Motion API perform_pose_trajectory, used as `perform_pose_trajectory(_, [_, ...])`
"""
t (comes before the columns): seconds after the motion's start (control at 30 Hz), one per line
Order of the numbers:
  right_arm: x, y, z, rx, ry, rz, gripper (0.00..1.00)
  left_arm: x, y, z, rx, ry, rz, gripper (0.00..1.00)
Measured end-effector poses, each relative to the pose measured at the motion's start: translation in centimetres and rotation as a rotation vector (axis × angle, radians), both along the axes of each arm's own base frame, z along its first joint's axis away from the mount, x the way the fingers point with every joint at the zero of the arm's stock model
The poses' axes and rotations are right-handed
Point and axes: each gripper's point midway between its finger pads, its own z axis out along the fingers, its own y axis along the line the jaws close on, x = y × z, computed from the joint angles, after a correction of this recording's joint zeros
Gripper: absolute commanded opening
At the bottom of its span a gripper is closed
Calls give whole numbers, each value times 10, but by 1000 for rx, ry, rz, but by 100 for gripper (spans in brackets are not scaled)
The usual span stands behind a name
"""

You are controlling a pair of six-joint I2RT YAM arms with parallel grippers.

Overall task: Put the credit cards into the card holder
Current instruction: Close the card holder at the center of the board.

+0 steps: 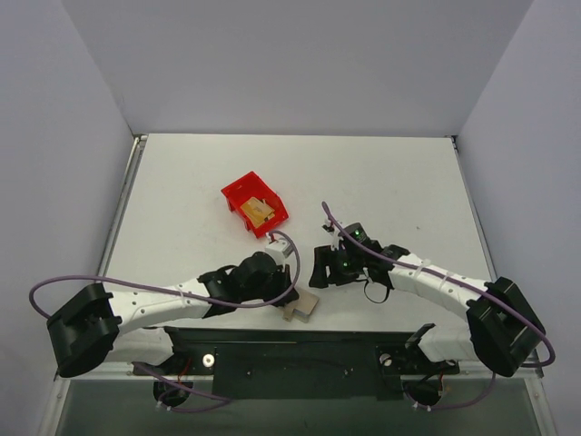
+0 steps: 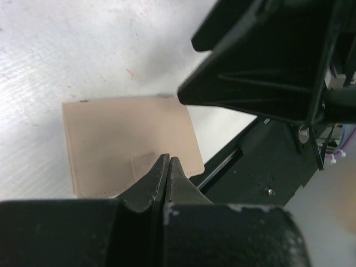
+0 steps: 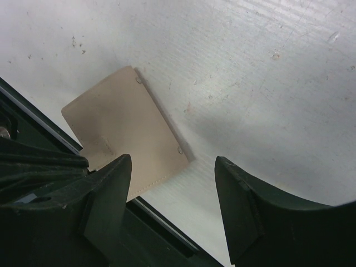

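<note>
The beige-tan card holder (image 1: 303, 306) lies folded flat near the table's front edge, next to the black base rail. It also shows in the left wrist view (image 2: 125, 139) with its snap tab (image 2: 143, 164), and in the right wrist view (image 3: 119, 125). My left gripper (image 1: 289, 296) is shut, its tips (image 2: 167, 161) just over the tab; nothing shows between them. My right gripper (image 1: 317, 270) is open and empty (image 3: 172, 161), hovering just right of the card holder. The orange-yellow credit cards (image 1: 260, 212) lie in the red bin.
The red plastic bin (image 1: 241, 193) stands mid-table, behind the card holder. The black base rail (image 1: 300, 350) runs along the front edge right beside the card holder (image 2: 250, 178). Grey walls close in the table on three sides.
</note>
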Motion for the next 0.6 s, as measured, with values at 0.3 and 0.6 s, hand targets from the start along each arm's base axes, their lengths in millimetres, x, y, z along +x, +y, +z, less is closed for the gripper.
perform_pose_trajectory(0.3, [2,4,-8,8,23,8,57,-17,12,-17,21,36,-16,0])
perform_pose_trajectory(0.6, [1,7,-15,12,49,17,57,-27,24,-48,79,96,-8,0])
